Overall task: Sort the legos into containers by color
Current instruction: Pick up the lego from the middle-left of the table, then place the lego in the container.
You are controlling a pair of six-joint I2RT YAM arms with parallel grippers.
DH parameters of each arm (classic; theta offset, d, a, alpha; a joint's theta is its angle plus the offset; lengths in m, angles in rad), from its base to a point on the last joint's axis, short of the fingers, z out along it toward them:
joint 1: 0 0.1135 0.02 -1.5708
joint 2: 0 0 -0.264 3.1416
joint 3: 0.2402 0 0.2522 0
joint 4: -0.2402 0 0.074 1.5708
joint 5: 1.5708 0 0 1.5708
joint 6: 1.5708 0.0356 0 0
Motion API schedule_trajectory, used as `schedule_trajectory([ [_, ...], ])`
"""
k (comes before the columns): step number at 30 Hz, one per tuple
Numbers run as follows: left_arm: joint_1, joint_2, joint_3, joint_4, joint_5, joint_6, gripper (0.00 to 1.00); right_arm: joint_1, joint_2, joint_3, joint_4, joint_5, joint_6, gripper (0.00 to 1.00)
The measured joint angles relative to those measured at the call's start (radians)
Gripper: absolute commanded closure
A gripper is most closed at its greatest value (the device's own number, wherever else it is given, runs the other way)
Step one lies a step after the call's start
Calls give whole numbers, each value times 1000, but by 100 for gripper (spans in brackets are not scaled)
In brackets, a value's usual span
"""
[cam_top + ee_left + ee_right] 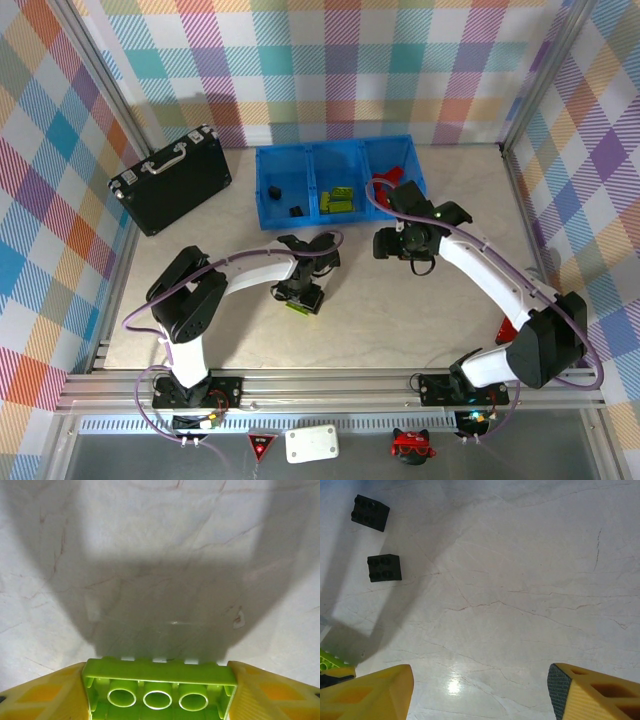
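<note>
sorting partway, l hand [301, 296] pinching a lime-green brick [159, 672]
blue tray [313, 180] has black cubes [296, 211], lime bricks [340, 198], red bricks [385, 178], one colour per compt; held brick near tabletop [520, 580]; r hand [480, 690] spread, empty; two black bricks [384, 567] on tabletop, unsorted

My table [400, 310] is pale veined stone; on it sit the black case [172, 178] far left, the blue tray [313, 170] beside it, and two black bricks [384, 567]
</note>
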Motion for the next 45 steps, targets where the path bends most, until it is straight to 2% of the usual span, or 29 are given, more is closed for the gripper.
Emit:
schedule_trajectory([
  [13,16,24,280,17,-55,-29,39,0,-78,-27,-30,35,-1,28],
  [19,54,110,449,58,-89,-44,39,0,-130,-62,-39,37,0,28],
  [33,113,309,758,271,-207,-39,39,0,-200,-116,-70,37,27,29],
  [45,137,462,821,429,-357,-20,39,0,-216,-116,-78,36,34,29],
])
